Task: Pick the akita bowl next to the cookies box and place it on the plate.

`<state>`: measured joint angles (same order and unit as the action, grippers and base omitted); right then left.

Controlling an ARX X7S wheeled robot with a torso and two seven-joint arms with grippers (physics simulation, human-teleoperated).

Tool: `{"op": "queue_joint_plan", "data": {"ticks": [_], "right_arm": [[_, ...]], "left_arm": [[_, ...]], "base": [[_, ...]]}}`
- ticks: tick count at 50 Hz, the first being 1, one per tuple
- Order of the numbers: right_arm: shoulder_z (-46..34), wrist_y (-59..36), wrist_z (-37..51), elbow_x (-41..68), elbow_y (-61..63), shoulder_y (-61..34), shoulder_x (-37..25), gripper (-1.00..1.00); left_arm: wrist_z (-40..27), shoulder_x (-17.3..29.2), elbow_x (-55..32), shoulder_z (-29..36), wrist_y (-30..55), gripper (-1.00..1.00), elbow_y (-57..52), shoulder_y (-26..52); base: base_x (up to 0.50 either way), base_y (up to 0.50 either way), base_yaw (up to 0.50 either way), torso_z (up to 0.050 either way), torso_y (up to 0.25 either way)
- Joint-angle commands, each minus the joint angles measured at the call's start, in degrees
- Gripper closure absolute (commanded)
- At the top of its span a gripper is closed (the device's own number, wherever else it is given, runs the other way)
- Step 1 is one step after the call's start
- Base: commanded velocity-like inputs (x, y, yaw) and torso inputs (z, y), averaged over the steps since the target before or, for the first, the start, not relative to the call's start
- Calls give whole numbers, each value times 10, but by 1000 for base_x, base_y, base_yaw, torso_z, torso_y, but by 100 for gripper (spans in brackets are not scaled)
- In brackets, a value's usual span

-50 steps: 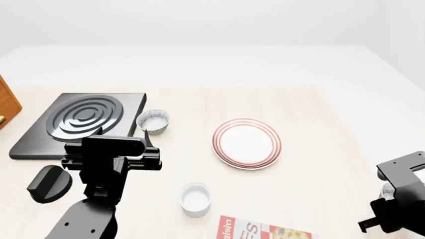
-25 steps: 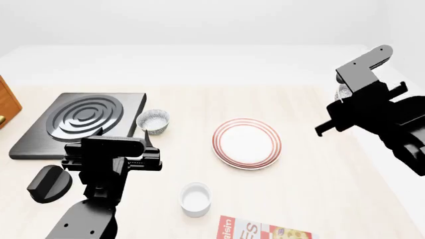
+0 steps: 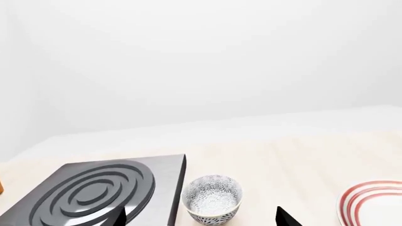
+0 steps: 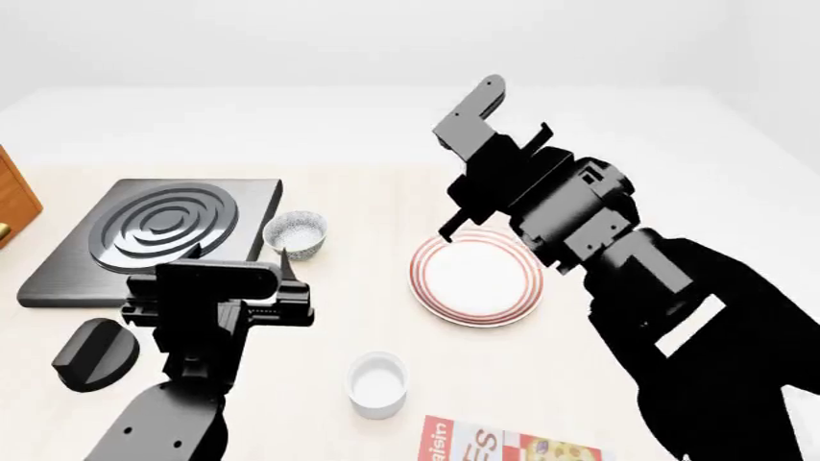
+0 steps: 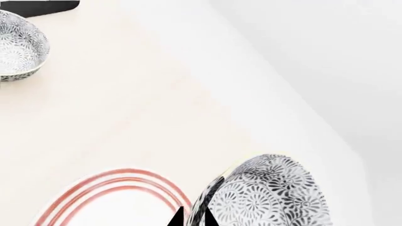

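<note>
My right gripper (image 5: 193, 217) is shut on the rim of the akita bowl (image 5: 270, 197), grey-and-white patterned, held tilted in the air just past the plate's red-ringed rim (image 5: 119, 176). In the head view that gripper (image 4: 451, 226) hangs over the far edge of the plate (image 4: 429, 288), and the arm hides the held bowl. The cookies box (image 4: 506, 445) lies at the near table edge, partly cut off. My left gripper (image 3: 201, 219) is open, and a look-alike bowl (image 3: 212, 198) stands on the table ahead of it.
The look-alike bowl (image 4: 295, 233) stands beside a black stove plate (image 4: 154, 235). A small plain white cup (image 4: 378, 384) stands near the cookies box. A black knob-shaped object (image 4: 96, 353) lies at the near left. A wooden cabinet corner (image 4: 13, 202) shows at far left.
My right arm has swung from the right edge of the table up and leftward to above the plate's far rim. The left arm has not moved.
</note>
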<state>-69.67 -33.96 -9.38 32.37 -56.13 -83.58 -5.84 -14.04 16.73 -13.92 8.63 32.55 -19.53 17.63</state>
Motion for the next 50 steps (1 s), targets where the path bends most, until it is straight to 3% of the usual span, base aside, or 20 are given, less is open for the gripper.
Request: {"op": "queue_joint_plan", "data": {"ticks": [1, 15, 45, 50], "right_arm": [[-157, 38, 86, 101, -78, 3, 58, 100], [-169, 21, 141, 82, -64, 37, 58, 100], [-167, 20, 136, 87, -63, 58, 58, 100], [-166, 18, 133, 86, -68, 58, 58, 100]], "left_arm": [[-1, 2, -5, 2, 9, -100, -5, 6], [-1, -1, -4, 9, -8, -100, 12, 1], [-7, 7, 1, 26, 1, -100, 14, 10], [-6, 12, 10, 38, 0, -100, 12, 8]], "base": [[0, 0, 0, 0, 0], [0, 0, 0, 0, 1], [0, 0, 0, 0, 0], [0, 0, 0, 0, -244]]}}
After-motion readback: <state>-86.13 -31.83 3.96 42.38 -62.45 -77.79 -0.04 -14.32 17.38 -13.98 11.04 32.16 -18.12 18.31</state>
